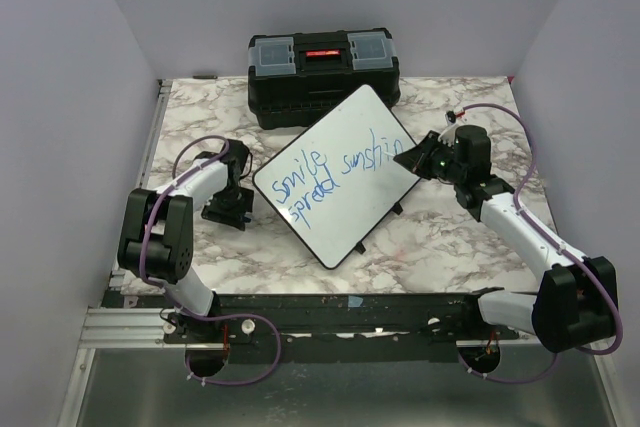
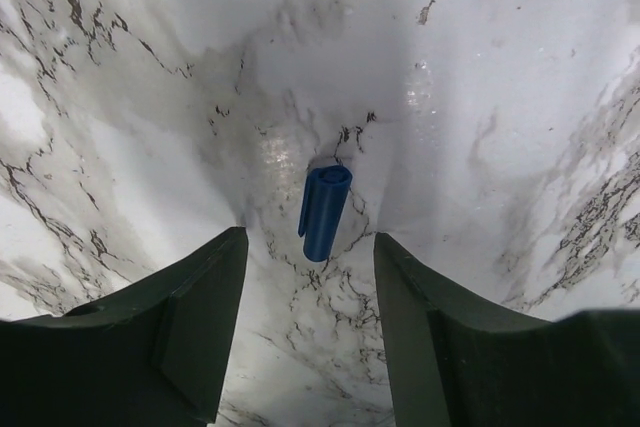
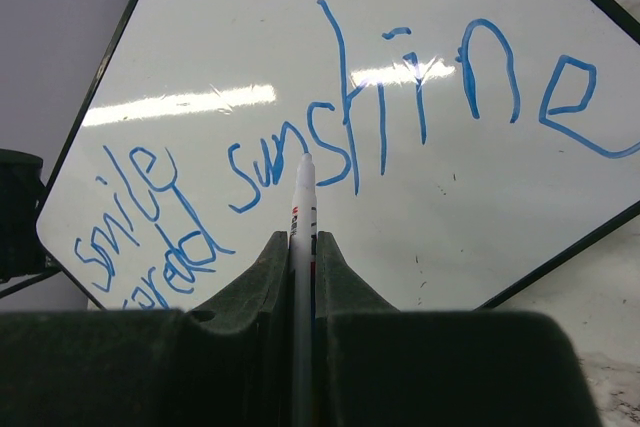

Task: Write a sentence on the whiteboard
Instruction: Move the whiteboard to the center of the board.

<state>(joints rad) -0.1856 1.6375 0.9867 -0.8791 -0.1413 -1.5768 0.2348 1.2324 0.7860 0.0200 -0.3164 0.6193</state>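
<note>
Right wrist view showed the right gripper [image 3: 303, 247] clamped on one marker [image 3: 304, 192], its tip at the finished-looking sentence [image 3: 400, 117]; best lifted straight off, no smearing. Empty, the left gripper [image 2: 310, 242] stood part open over one blue cap [image 2: 324, 209] on the table [image 2: 120, 97]. Counted: one whiteboard [image 1: 350, 229] mid-table before one toolbox [image 1: 322, 77], three words, two lines.

The left arm [image 1: 200, 183] and right arm [image 1: 515, 227] share white shells between black joints, purple cables [image 1: 497, 106] looping along them, and dark wedge-shaped fingers [image 2: 190, 327] on the left tool [image 2: 310, 257] and right tool [image 3: 303, 242].
</note>
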